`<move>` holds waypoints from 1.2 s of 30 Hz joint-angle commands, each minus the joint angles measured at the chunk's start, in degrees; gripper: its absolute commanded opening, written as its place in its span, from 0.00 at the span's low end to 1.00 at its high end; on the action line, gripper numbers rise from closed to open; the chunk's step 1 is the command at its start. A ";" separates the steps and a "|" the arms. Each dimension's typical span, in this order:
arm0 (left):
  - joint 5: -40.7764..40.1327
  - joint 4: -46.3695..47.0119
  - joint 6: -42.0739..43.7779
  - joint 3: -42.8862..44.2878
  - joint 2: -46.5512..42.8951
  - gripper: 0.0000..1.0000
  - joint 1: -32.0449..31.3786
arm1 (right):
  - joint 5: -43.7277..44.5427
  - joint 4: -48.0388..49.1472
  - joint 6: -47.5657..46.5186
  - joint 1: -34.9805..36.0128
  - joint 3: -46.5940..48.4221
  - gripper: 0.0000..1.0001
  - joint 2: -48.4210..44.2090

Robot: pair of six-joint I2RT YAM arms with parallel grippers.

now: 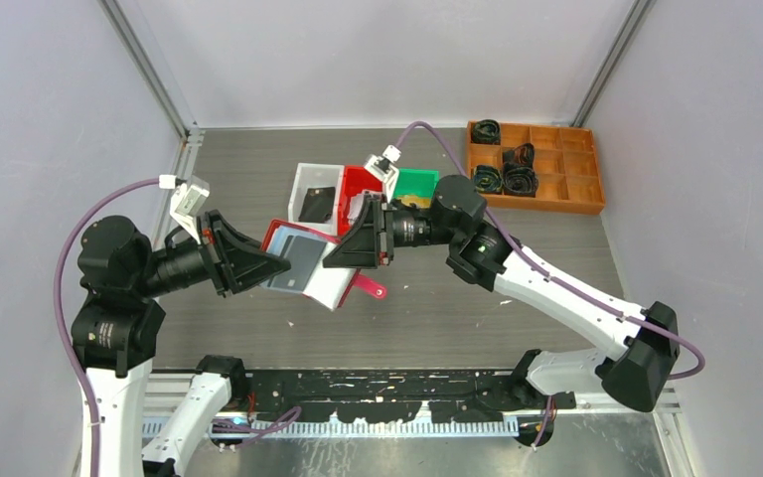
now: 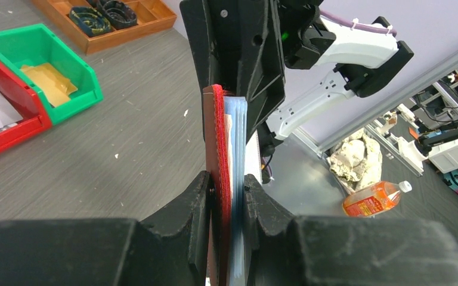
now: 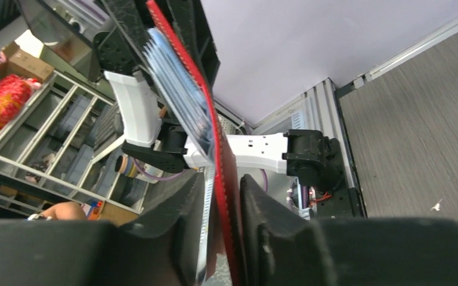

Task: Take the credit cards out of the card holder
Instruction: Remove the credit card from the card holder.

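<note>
Our left tool (image 2: 226, 177) is squeezed almost shut on the card holder (image 2: 216, 131). We see one finger on the red outside and one on the pale inside. Our right tool (image 3: 222, 177) is squeezed almost shut too, and it pinches the other end of the same holder.

The two tools hold the holder up in the air, off the desk (image 1: 457, 318). It hangs just in front of the white and red bins (image 1: 356, 181), on the side nearer to the arms. From above, it is spread open with its pale inside facing up. A small red tab sticks out of it, on the side away from the bins.

The credit cards (image 2: 237, 128) are inside the holder. We see their thin pale blue edges packed close together next to the red cover.

The white bin (image 1: 303, 179) touches the red bin on its left. A green bin (image 1: 419, 184) sits just to its right. A wooden tray (image 1: 556, 199) lies well off to the right of the red bin, by the wall.
</note>
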 commanded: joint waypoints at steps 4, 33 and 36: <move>-4.92 0.26 6.13 0.14 0.04 0.00 -0.09 | 7.36 0.22 -0.66 2.32 2.35 0.20 1.15; 3.05 -0.35 5.40 -0.86 -0.92 0.33 -0.08 | 12.10 -0.51 1.41 2.82 1.39 0.01 -0.23; -1.55 -0.11 5.77 -0.86 -1.43 0.29 -0.09 | 11.88 -0.59 1.40 3.02 1.39 0.01 -0.59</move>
